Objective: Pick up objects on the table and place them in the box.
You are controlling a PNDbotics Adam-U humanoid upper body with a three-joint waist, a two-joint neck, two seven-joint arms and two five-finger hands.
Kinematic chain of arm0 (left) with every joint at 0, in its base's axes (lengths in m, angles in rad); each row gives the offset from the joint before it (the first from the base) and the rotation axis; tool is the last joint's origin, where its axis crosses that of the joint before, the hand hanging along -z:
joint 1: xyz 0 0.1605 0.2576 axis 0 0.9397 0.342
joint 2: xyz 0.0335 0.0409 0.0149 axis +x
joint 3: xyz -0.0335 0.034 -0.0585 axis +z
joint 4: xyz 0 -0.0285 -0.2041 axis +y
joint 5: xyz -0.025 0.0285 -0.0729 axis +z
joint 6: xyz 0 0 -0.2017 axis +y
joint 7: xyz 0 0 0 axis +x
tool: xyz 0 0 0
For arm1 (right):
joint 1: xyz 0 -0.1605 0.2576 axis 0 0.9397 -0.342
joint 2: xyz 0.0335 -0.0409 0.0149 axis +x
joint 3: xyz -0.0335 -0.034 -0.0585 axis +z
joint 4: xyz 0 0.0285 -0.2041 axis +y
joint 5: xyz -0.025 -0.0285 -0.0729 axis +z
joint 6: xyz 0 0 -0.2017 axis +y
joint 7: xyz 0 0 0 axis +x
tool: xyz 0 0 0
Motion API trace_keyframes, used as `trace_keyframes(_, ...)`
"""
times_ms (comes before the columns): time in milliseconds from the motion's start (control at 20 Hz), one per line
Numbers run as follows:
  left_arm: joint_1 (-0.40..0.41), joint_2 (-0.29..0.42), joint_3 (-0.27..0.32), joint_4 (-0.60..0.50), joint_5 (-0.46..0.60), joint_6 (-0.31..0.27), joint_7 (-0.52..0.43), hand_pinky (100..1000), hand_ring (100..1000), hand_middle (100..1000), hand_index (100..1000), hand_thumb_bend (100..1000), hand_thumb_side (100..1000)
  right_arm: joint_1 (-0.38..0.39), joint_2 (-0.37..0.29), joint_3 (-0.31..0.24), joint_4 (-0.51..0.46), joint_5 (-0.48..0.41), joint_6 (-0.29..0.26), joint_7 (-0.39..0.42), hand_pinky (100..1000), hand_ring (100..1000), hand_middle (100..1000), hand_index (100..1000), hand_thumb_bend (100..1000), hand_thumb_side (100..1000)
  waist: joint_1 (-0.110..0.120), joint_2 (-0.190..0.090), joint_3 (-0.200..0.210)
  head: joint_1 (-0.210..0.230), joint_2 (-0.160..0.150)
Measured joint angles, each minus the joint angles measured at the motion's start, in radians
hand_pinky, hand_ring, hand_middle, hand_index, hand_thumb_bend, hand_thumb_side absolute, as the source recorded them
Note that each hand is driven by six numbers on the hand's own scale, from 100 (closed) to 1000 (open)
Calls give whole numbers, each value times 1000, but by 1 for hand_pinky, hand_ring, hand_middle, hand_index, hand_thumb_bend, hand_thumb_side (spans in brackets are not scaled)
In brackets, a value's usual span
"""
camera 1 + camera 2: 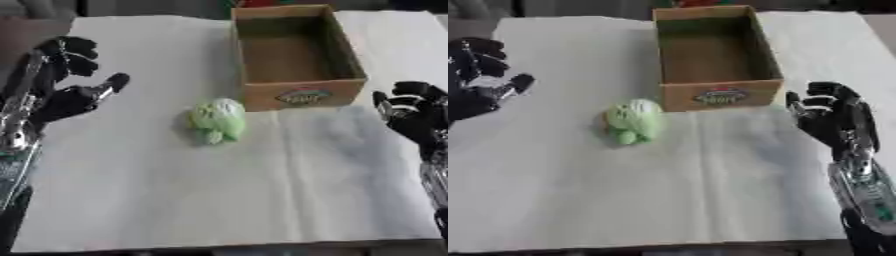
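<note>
Paper-covered test table (262, 200), lab-like

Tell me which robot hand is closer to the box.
The right robot hand: it is just beside the box's front corner, while the left robot hand is farther away.

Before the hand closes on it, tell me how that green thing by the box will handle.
The green thing looks rounded and lumpy, so it may roll or rock if nudged. Its wrinkled surface suggests something soft that could give under the fingers. It sits close to the box, so a push could bump it against the wall.
</note>
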Motion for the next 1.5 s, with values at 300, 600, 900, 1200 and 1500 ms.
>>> trace_keyframes(300, -63, 20, -49, 8, -85, 13, -53, 683, 644, 609, 718, 748, 259, 0, 0, 0, 0, 0, 1, 1, 578, 614, 590, 648, 376, 100, 0, -5, -4, 0, 0)
trace_keyframes(600, -162, 35, -131, 55, -214, 31, -124, 693, 655, 617, 722, 738, 245, 0, 0, 1, 0, 0, 3, 4, 578, 614, 590, 647, 375, 100, 1, -6, -14, 2, 4)
trace_keyframes(900, -262, 29, -226, 141, -339, 15, -216, 702, 676, 638, 731, 738, 233, 0, 0, 4, 0, 0, 4, 6, 578, 614, 590, 647, 376, 100, 2, -11, -28, 7, 8)
trace_keyframes(1200, -319, -7, -298, 239, -421, -31, -291, 700, 670, 631, 726, 729, 214, 0, 0, 7, 0, 0, 4, 11, 578, 614, 590, 647, 376, 100, 7, -11, -35, 13, 9)
trace_keyframes(1500, -336, -33, -344, 307, -447, -68, -331, 701, 674, 640, 735, 732, 214, 0, 0, 8, 0, 0, 4, 13, 578, 614, 590, 647, 376, 100, 8, -11, -36, 16, 9)
